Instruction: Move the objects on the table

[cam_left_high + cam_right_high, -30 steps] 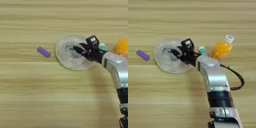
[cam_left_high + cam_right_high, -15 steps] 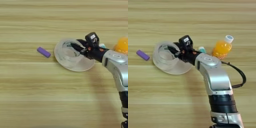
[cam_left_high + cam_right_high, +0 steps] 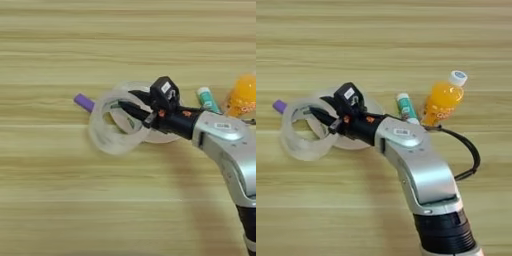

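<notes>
My right gripper (image 3: 129, 102) is shut on the rim of the wide clear tape roll (image 3: 107, 143), which it holds tilted on edge, left of centre. The round beige plate (image 3: 161, 137) lies right behind and under the roll, partly covered by it and by my fingers. A small purple block (image 3: 83, 102) pokes out at the roll's left edge, partly hidden behind it. To the right of my wrist lies the white-and-green glue stick (image 3: 405, 106). Beside it stands the orange juice bottle (image 3: 442, 101) with its white cap.
The light wooden table (image 3: 60, 200) fills the view. My silver forearm (image 3: 421, 175) runs from the bottom edge up to the plate. A black cable (image 3: 468, 150) loops out from it toward the right, below the bottle.
The tape roll has come up off the plate, tipped on edge, and moved left with my gripper until it overlaps the purple block. The block, glue stick and bottle have stayed put.
</notes>
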Robot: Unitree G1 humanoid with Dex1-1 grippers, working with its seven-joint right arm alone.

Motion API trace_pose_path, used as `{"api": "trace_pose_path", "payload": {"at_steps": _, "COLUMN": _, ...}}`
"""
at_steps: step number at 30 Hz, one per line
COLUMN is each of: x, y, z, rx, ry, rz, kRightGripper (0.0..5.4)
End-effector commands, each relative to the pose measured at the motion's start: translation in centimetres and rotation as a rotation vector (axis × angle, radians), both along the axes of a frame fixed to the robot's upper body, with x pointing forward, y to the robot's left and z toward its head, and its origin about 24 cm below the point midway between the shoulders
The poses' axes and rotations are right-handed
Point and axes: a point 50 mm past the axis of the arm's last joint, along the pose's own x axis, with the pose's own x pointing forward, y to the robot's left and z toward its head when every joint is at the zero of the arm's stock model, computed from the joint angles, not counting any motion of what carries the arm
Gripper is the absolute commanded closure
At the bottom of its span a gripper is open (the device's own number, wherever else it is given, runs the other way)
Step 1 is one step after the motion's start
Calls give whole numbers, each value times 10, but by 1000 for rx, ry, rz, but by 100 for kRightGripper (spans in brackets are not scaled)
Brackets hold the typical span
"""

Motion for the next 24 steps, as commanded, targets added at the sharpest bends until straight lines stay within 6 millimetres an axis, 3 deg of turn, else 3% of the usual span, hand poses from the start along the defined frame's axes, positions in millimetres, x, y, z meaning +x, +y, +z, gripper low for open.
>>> {"api": "trace_pose_path", "payload": {"at_steps": 1, "x": 6, "y": 6, "z": 17, "rx": 8, "ry": -103, "rz": 19, "kRightGripper": 389}}
{"api": "trace_pose_path", "payload": {"at_steps": 14, "x": 3, "y": 20, "z": -13, "rx": -2, "ry": 8, "rz": 59, "kRightGripper": 389}}
{"api": "trace_pose_path", "payload": {"at_steps": 24, "x": 12, "y": 14, "z": -24, "rx": -39, "ry": 12, "rz": 22, "kRightGripper": 389}}
